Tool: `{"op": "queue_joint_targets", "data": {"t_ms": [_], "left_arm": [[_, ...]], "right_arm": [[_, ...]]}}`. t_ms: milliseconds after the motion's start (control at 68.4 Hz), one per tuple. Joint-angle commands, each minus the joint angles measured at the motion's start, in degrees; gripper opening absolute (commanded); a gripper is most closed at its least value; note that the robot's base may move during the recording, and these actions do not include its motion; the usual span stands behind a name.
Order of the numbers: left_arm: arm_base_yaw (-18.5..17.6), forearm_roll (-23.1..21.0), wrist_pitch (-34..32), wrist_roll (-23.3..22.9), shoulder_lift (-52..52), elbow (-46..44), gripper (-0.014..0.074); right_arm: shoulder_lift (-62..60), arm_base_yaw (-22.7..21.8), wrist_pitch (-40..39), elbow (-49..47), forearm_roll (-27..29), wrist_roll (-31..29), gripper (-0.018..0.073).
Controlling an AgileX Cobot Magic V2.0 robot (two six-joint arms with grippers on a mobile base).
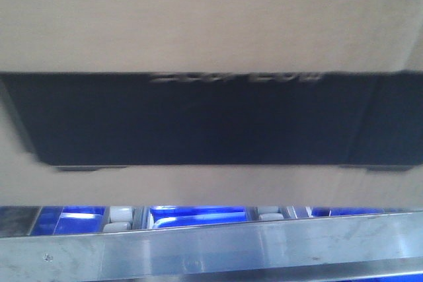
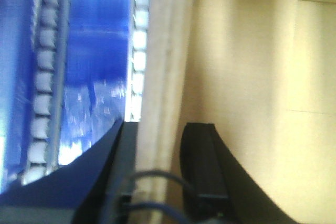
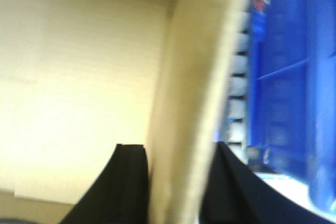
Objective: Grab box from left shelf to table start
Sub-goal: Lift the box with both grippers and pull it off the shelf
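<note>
The box [image 1: 211, 18] fills nearly all of the front view. It is brown cardboard with a big black shape [image 1: 198, 120] printed across it. Pale letters [image 1: 238, 77] sit at 12 o'clock on that shape, too blurry to read. At 6 o'clock runs the silver front rail of the left shelf [image 1: 198, 249]. It is scratched and has a small screw [image 1: 47, 256] near 8 o'clock. Between the rail and the bottom of the box are white rollers [image 1: 119, 216] and shiny blue plastic [image 1: 198, 216]. The box is over those rollers, but I cannot tell if it rests on them or hangs just above.

Only the wrist views show the arms' tips and the inside of the box.

In the left wrist view the left end effector [image 2: 160, 127] is clenched on a wall of the box. One black finger [image 2: 105, 182] is outside at 7 o'clock. The other is inside the box at 5 o'clock. The cardboard edge is pinched between them. A thin dark cable [image 2: 157, 171] loops across at 6 o'clock. Rollers and blue plastic lie from 9 to 11 o'clock, and the pale inside of the box is at 3 o'clock.

In the right wrist view the right end effector [image 3: 176, 148] is grasping a wall of the box too. One finger is inside at 7 o'clock and one is outside at 5 o'clock. Here the inside of the box is at 9 o'clock, and the rollers and blue plastic are at 3 o'clock.
</note>
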Motion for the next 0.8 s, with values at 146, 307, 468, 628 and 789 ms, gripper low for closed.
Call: {"op": "queue_joint_targets", "data": {"t_ms": [146,307,468,628,789], "left_arm": [[-6.6,-4.1,-6.3,3.9,-7.2,3.1,-0.0092],[-9.6,-4.0,-5.9,2.5,-10.2,5.4,-0.0092],[-12.1,-2.3,-4.4,1.0,-13.6,6.0,-0.0092],[-12.7,-0.5,-1.0,0.2,-17.5,6.0,-0.0092],[-12.7,-0.5,0.9,-0.1,-21.4,6.0,-0.0092]], "right_arm": [[-7.4,2.6,-7.9,4.0,1.9,1.3,0.0066],[-10.6,3.5,-6.9,4.9,5.4,1.3,0.0066],[-13.2,4.7,-7.0,4.9,7.1,1.3,0.0066],[-13.3,5.7,-7.8,4.9,10.8,-0.2,0.0066],[-12.7,7.0,-10.6,4.9,18.1,-3.7,0.0066]]}}
